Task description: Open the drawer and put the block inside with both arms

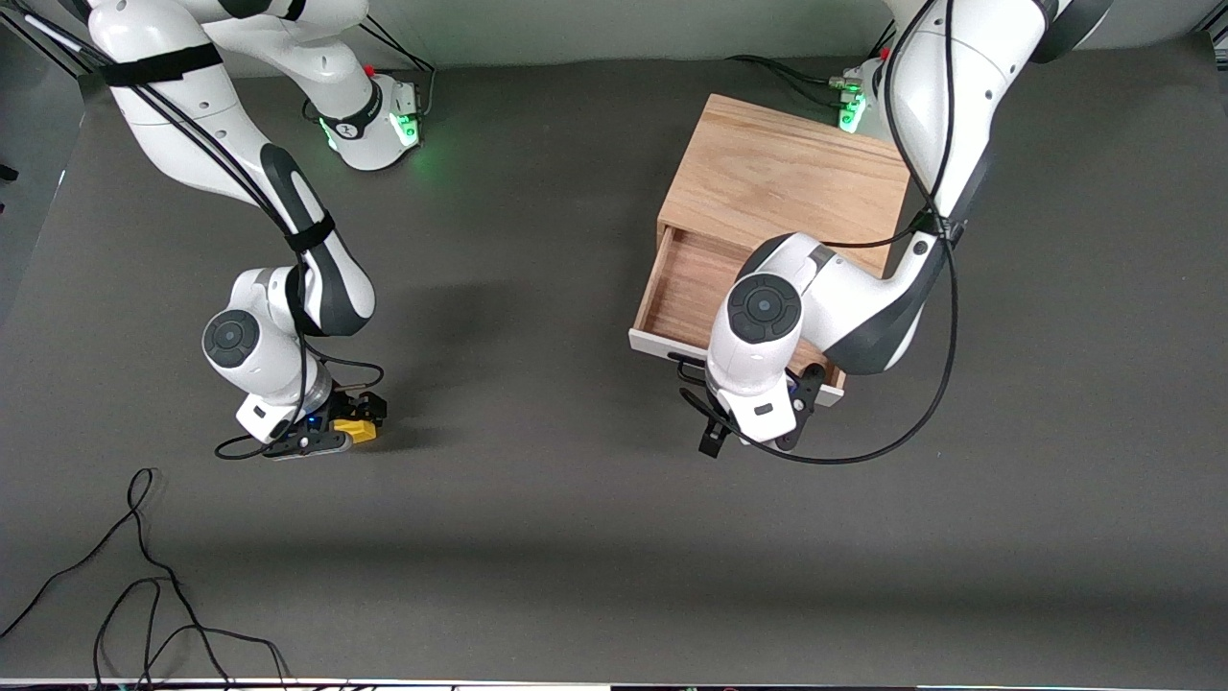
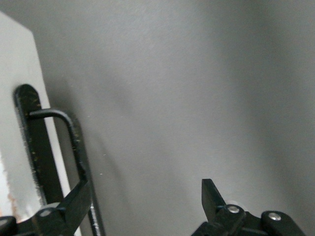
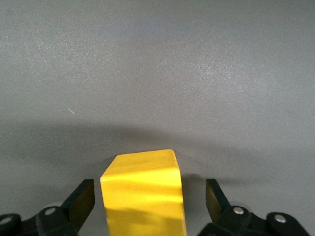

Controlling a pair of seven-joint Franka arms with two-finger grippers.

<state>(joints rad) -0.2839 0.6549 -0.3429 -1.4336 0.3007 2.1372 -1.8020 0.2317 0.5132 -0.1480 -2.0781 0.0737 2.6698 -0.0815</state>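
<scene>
Dark grey bench (image 1: 576,499): the right claw (image 1: 357,419) straddles the small yellow cube (image 1: 357,429), fingers (image 3: 81,199) spread, untouching. At three o'clock, the pulled-out white-fronted wooden drawer (image 1: 686,288); left claw (image 1: 758,422) released beside its black bar handle (image 2: 74,147).

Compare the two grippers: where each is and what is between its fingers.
The left gripper is at the drawer front, one finger by the black handle, nothing between its fingers. The right gripper is low over the table toward the right arm's end, its fingers either side of the block with gaps. Both are open.
</scene>
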